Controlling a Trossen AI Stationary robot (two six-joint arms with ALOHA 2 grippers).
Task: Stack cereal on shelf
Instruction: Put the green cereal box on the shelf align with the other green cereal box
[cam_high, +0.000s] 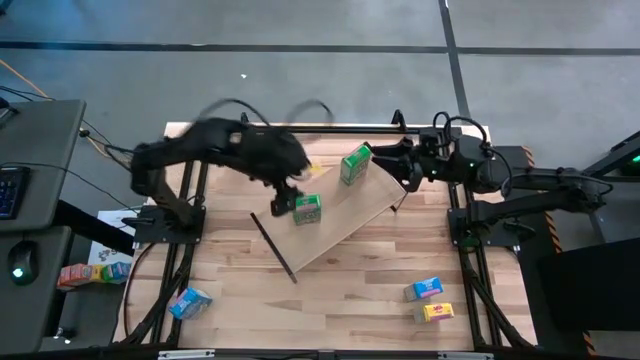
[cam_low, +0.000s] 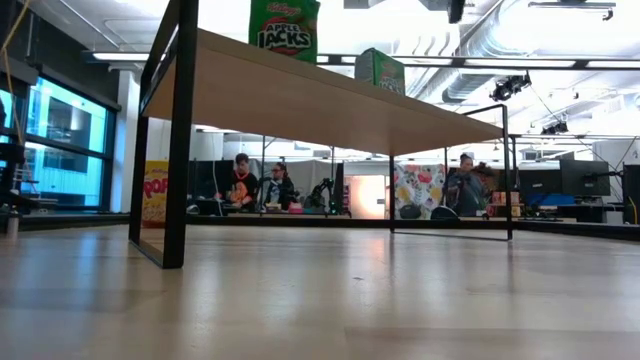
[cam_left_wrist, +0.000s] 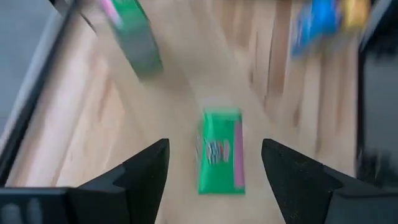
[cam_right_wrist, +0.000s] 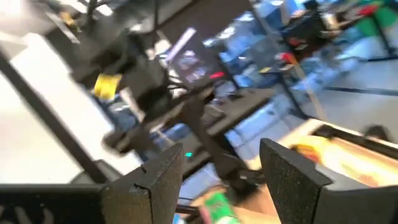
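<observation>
On the tabletop (cam_high: 350, 300), a blue cereal box (cam_high: 189, 301) lies at the far left, off the shelf (cam_high: 340, 215). The left claw (cam_high: 285, 197) hangs with its jaws spread wide and empty, just above a green cereal box (cam_high: 307, 208) standing on the shelf board. A second green box (cam_high: 355, 164) stands further along the board. The right claw (cam_high: 408, 172) waits at the shelf's end, jaws parted and holding nothing. A blue box (cam_high: 427, 289) and a yellow box (cam_high: 437, 312) lie lower right. Risk: a fingertip could clip and topple the nearer green box if the left claw pulls away carelessly.
</observation>
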